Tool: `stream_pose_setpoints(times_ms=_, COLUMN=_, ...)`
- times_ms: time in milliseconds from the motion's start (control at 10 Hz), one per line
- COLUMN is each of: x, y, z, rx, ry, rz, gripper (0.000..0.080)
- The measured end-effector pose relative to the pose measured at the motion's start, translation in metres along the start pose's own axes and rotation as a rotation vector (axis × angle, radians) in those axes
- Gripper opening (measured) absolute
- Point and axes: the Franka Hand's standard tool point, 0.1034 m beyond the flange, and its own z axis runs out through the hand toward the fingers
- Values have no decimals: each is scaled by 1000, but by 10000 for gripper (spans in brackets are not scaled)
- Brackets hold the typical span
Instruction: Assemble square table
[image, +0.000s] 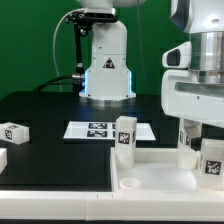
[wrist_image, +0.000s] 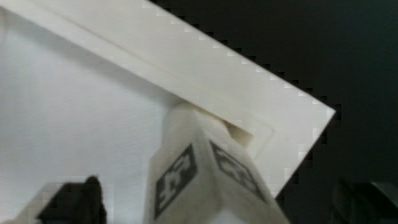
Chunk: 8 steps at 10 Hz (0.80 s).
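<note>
The white square table top (image: 160, 178) lies at the front on the exterior view's right. In the wrist view its rimmed corner (wrist_image: 267, 95) shows. A white tagged leg (wrist_image: 214, 175) stands at that corner, between my fingers. My gripper (wrist_image: 222, 205) is open: the dark fingertips (wrist_image: 71, 200) stand apart from the leg on both sides. In the exterior view the gripper (image: 203, 150) hangs over this leg (image: 213, 160) at the far right of the top. Another leg (image: 125, 136) stands upright at the top's left rear corner.
A loose tagged leg (image: 14, 132) lies on the black table at the exterior view's left, and a further white part (image: 2, 158) shows at the left edge. The marker board (image: 100, 130) lies in the middle, before the robot's base (image: 105, 70).
</note>
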Motion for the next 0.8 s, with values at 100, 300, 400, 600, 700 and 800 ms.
stream_pose_setpoints(times_ms=100, x=1, y=0, z=0, rx=-3, ry=3, rz=-85, gripper=646)
stream_pose_setpoints(times_ms=300, x=6, y=0, z=-2, rx=-13, ry=20, rz=-404, gripper=648)
stream_pose_setpoints(times_ms=400, x=11, y=2, z=-2, rx=-9, ry=23, rz=-514, gripper=648)
stream_pose_setpoints(times_ms=600, x=10, y=1, z=-1, rx=-9, ry=23, rz=-495, gripper=414)
stream_pose_setpoints(times_ms=700, x=11, y=2, z=-1, rx=-10, ry=23, rz=-493, gripper=414)
stream_pose_setpoints(times_ms=800, x=10, y=1, z=-1, rx=-7, ry=22, rz=-456, gripper=283)
